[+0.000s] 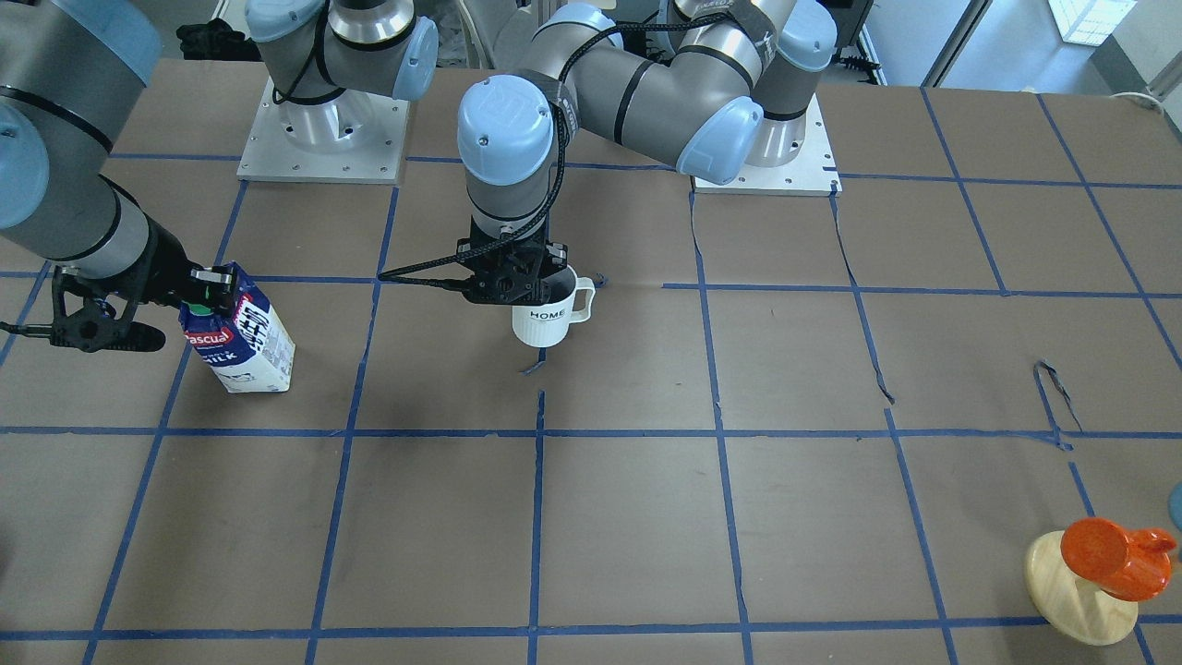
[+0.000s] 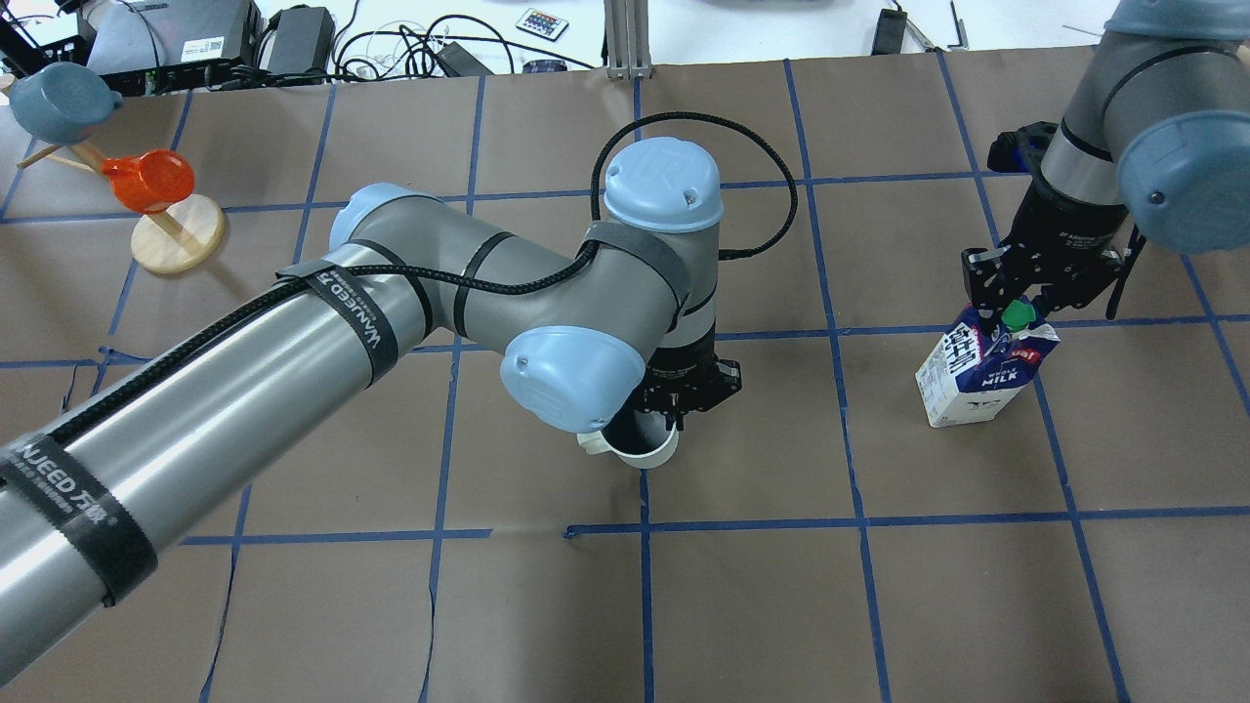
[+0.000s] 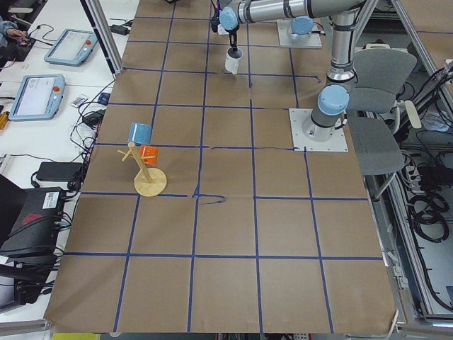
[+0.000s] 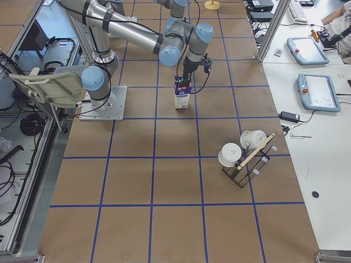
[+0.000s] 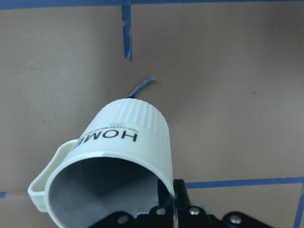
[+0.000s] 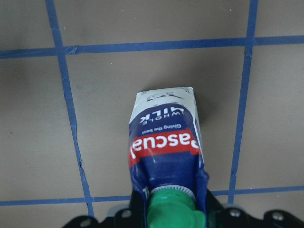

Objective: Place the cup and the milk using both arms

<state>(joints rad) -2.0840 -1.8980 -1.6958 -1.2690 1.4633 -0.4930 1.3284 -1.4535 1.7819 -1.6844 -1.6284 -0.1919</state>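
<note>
Overhead exterior shows the cup [image 2: 645, 451] well apart from the stand [image 2: 186, 252], off to the robot's right of it and near the middle of the table [image 1: 646, 517]. The left gripper [image 1: 536, 286] is clamped on its rim, one finger inside and one outside, on the side away from the handle. I cannot tell whether the base rests on the paper or hangs just above it.

A grip on one thin wall is the first risk. The glazed rim could slide between the pads, or the cup could pivot about them and tip if it is let go before it sits flat. A loose curl of tape [image 5: 142, 87] lies right by the base, and setting the cup down on it could leave it rocking.

The milk [image 1: 242, 342] is farther still from the stand, the same way past the cup. The right gripper [image 2: 1018, 301] pinches its gable top, either side of the green cap [image 2: 1020, 312]. That ridge is soft card, so a squeeze may crush it or let it slip. The carton is tall and looks to lean in the two table views, though this may only be the camera angle. Released off square, it could topple.

The arms are well apart, so a clash looks unlikely.
</note>
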